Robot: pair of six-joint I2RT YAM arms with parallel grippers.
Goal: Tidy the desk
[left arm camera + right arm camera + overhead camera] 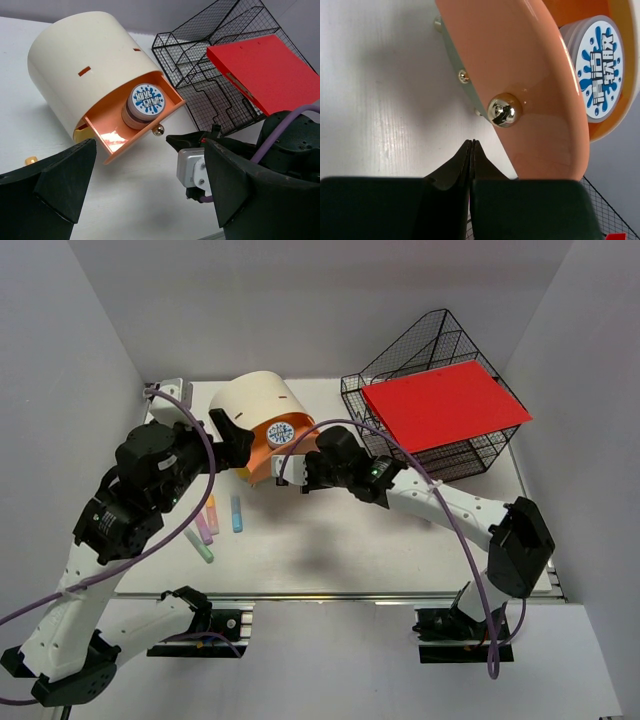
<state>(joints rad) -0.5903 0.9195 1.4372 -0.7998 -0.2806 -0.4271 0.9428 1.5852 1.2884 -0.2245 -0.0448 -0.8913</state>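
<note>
The desk (pixel 400 550) is a flat, smooth white top between white walls, with a silver rail along its near edge. At its back left a round cream drawer box (pixel 255 398) lies on its side. Its shiny orange drawer (pixel 132 125) sticks out with a little round tub (pixel 146 102) inside. A black wire rack (pixel 425 350) holds a red folder (pixel 445 405). Pastel pens (pixel 237 513) lie partly hidden by the left arm. The left gripper (pixel 150 160) gapes wide, holding nothing. The right gripper (pixel 472 146) is pinched tight on nothing, just below the drawer's shiny knob (pixel 504 110). A small yellow thing (pixel 31 160), maybe a cap, peeks out.

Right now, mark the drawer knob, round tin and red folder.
drawer knob (pixel 504 110), right wrist view, shiny front.
round tin (pixel 146 100), left wrist view, printed lid.
red folder (pixel 445 405), top external view, cover's middle.
</note>
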